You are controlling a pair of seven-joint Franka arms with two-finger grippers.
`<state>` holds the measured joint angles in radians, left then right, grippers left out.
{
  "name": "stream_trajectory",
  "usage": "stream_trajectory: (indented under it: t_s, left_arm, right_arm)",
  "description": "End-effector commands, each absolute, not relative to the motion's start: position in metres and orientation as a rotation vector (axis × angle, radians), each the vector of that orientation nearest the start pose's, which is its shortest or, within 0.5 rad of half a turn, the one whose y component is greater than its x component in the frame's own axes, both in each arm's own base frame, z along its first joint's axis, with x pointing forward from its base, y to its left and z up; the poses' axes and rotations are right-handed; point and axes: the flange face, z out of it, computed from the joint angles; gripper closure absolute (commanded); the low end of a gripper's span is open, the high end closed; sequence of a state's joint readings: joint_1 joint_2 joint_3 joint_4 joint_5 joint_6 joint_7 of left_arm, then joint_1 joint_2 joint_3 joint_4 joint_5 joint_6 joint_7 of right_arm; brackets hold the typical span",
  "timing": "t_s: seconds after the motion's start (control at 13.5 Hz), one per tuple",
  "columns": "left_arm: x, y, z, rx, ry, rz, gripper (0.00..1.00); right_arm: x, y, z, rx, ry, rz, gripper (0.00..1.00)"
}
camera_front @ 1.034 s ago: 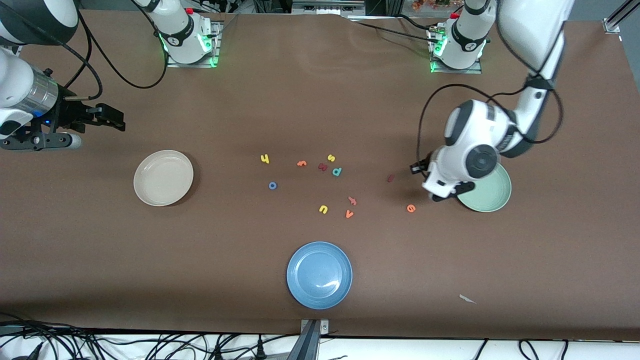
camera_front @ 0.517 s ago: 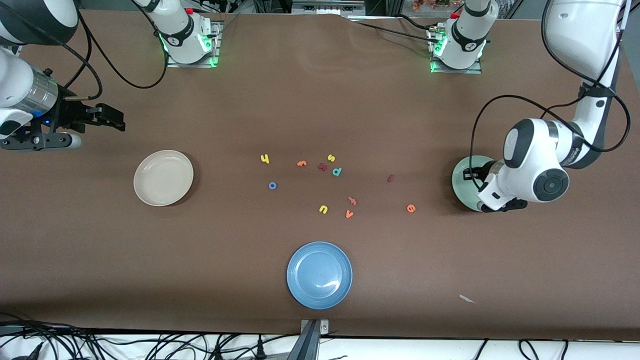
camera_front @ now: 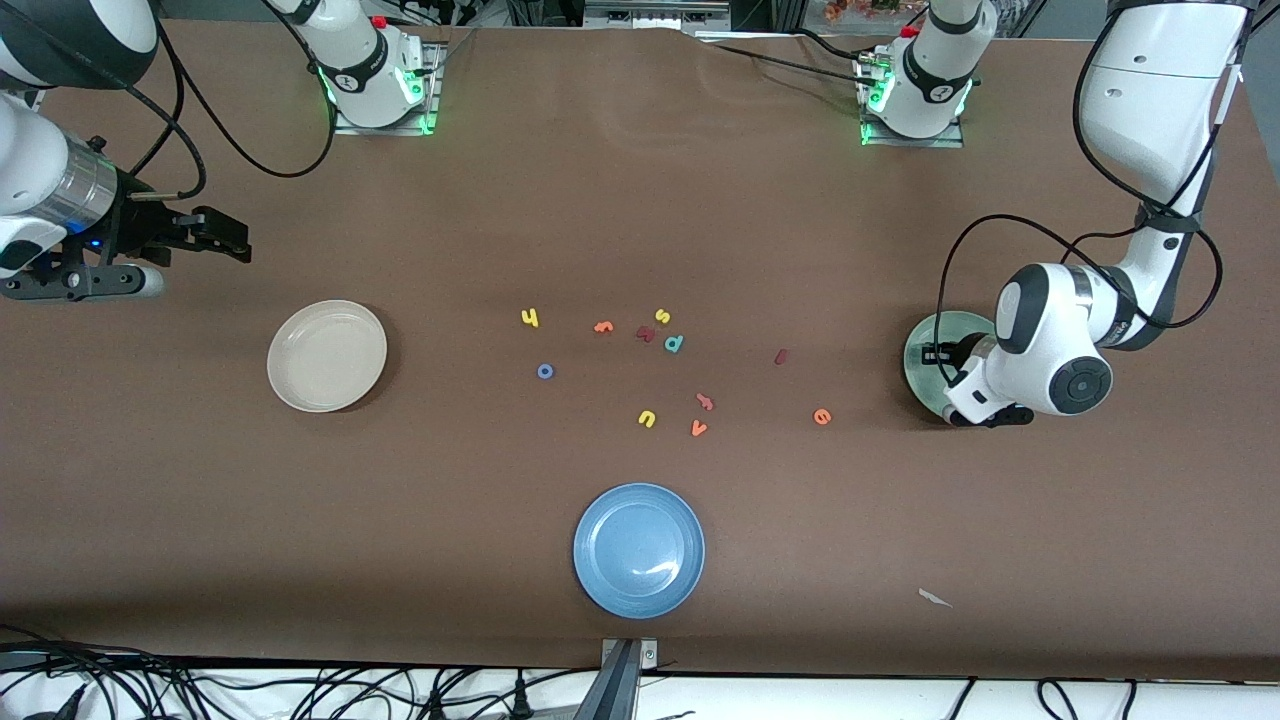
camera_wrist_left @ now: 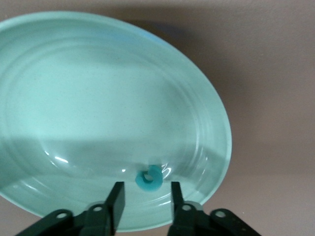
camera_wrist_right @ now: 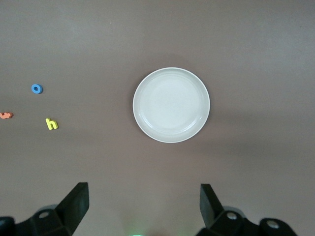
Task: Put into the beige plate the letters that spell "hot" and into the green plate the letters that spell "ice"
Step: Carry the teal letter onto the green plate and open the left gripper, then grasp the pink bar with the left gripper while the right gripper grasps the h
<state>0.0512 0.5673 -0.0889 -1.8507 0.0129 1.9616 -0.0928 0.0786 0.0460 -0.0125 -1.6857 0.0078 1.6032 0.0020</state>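
Observation:
The teal c (camera_wrist_left: 149, 178) lies loose in the green plate (camera_front: 950, 328), near its rim. My left gripper (camera_wrist_left: 147, 187) hangs low over it, open, its fingers on either side of the c and clear of it. The dark red i (camera_front: 781, 356) and orange e (camera_front: 822, 416) lie on the table beside that plate. The yellow h (camera_front: 530, 318), blue o (camera_front: 545, 371) and orange t (camera_front: 603, 326) lie mid-table. The beige plate (camera_front: 327, 355) holds nothing. My right gripper (camera_front: 225, 238) waits wide open at the right arm's end of the table.
A blue plate (camera_front: 639, 550) sits near the front edge. Other letters lie mid-table: yellow s (camera_front: 662, 316), dark red k (camera_front: 645, 334), teal d (camera_front: 674, 343), yellow u (camera_front: 646, 418), salmon f (camera_front: 705, 402), orange v (camera_front: 699, 428). A white scrap (camera_front: 935, 598) lies nearer the front.
My left hand has swung across the green plate toward the left arm's end of the table, then eased slightly back over the plate. The right arm has not moved.

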Motion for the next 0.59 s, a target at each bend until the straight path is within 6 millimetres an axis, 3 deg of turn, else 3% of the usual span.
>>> stream_trajectory:
  t_s: [0.0,0.15,0.22,0.52]
  left_arm:
    - [0.59,-0.03,0.235,-3.057,-0.034,0.696,0.0]
    - [0.596,-0.063,0.272,-3.108,-0.139,0.639,0.0]
    - [0.598,-0.074,0.279,-3.118,-0.288,0.638,0.0]
    - [0.586,-0.162,0.283,-3.105,-0.527,0.584,0.0]
  right_arm:
    - [0.569,0.04,0.544,-3.129,-0.095,0.217,0.0]
    - [0.569,0.041,0.544,-3.127,-0.118,0.219,0.0]
    - [0.569,0.042,0.544,-3.127,-0.114,0.219,0.0]
    - [0.568,0.057,0.544,-3.12,-0.105,0.215,0.0]
